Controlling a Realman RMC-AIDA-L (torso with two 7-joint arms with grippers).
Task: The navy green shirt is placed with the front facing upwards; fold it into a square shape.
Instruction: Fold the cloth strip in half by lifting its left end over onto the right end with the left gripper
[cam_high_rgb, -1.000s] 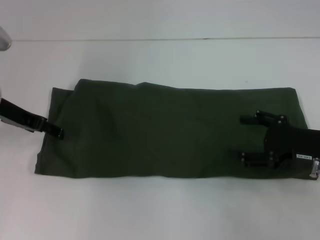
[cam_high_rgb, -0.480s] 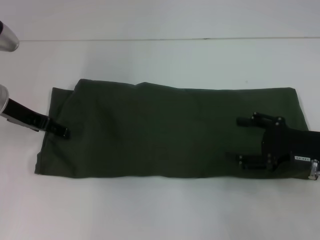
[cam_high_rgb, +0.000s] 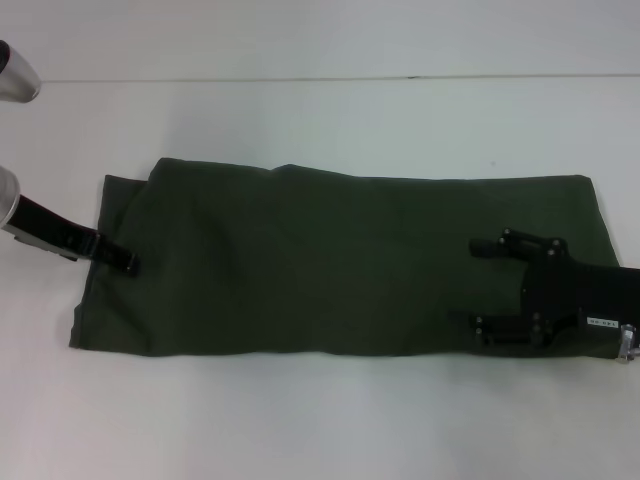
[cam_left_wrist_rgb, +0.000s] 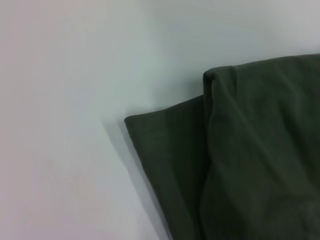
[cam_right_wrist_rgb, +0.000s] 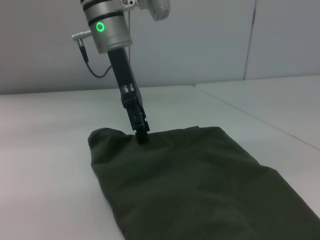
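Head view — shirt (cam_high_rgb: 330, 262) long axis left-to-right

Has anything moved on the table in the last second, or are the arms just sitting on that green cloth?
The left gripper slid a little inward onto the left end of the navy green shirt. The right gripper, fingers spread, crept slightly toward the middle over the right end. Nothing was gripped or released. The shirt itself, folded into a long band, lies as before.
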